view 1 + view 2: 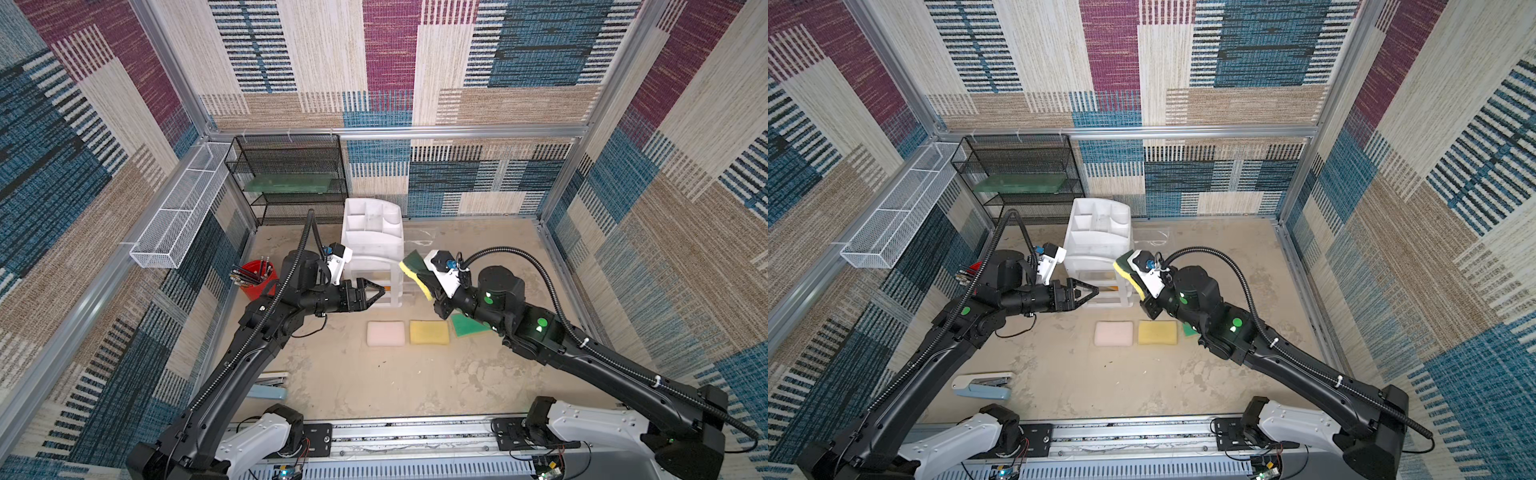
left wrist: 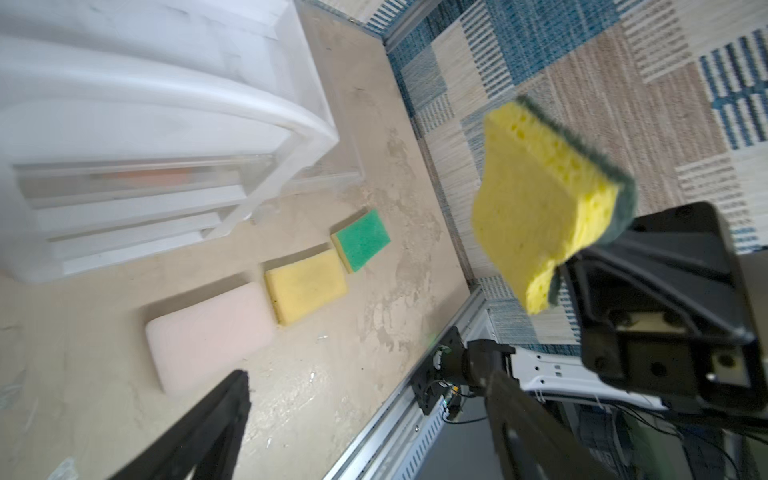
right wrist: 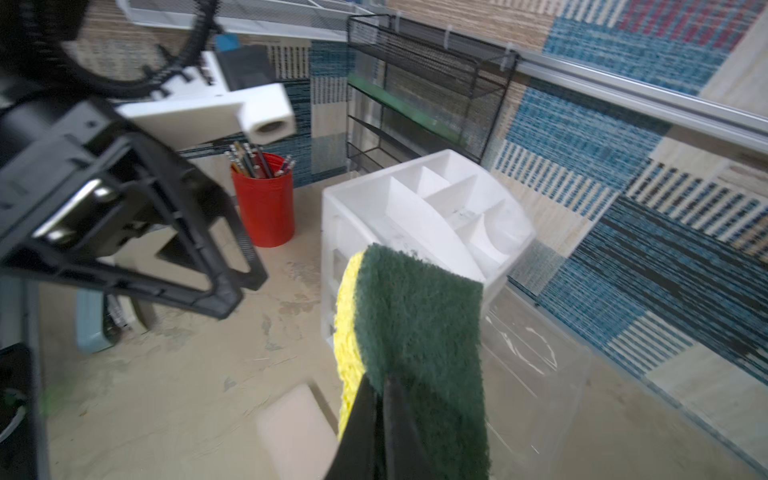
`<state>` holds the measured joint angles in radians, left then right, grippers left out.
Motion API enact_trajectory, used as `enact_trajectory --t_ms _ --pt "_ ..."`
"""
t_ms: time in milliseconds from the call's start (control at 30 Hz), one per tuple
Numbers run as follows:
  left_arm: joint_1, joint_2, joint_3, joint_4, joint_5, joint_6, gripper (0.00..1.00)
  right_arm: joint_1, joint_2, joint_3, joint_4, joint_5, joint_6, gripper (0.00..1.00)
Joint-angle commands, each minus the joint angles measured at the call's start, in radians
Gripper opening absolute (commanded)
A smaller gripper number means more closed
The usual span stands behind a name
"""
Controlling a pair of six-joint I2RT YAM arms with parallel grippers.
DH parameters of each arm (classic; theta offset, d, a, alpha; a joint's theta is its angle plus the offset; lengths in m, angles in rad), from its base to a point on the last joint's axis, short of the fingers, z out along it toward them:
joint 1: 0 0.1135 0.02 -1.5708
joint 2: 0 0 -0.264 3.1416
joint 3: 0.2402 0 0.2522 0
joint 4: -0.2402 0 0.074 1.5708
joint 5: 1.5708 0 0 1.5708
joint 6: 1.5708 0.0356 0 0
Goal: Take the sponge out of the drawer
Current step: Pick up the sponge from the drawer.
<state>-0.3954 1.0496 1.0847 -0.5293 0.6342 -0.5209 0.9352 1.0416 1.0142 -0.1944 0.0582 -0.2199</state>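
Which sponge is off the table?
The green-backed yellow sponge, in the right gripper; the pink sponge, plain yellow sponge and light green sponge lie on the table.

I could read no text, label, brand or number anywhere. The white drawer [image 1: 374,245], the sponge [image 1: 414,266], the red cup [image 1: 255,286] at the left and the stapler [image 1: 984,386] near me showed plain surfaces. Any print on the pencils [image 3: 249,160] was too small to tell.
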Motion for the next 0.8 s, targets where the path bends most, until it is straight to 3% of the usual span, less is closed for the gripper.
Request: enact_trajectory --t_ms 0,267,467,633,767 --pt "0.000 -0.009 -0.005 0.083 0.118 -0.010 0.91 0.050 -0.029 -0.016 -0.015 -0.010 -0.076 0.03" --pt "0.001 -0.037 -0.040 0.188 0.219 -0.069 0.90 0.100 0.036 0.002 -0.065 0.058 -0.146 0.02" --pt "0.007 -0.033 -0.033 0.156 0.190 -0.072 0.89 0.153 0.054 0.024 -0.067 0.093 -0.177 0.01" --pt "0.023 0.020 -0.039 0.174 0.243 -0.112 0.83 0.194 0.071 0.046 -0.073 0.091 -0.213 0.01" --pt "0.027 0.048 -0.049 0.214 0.298 -0.139 0.68 0.201 0.110 0.065 -0.083 0.124 -0.229 0.01"
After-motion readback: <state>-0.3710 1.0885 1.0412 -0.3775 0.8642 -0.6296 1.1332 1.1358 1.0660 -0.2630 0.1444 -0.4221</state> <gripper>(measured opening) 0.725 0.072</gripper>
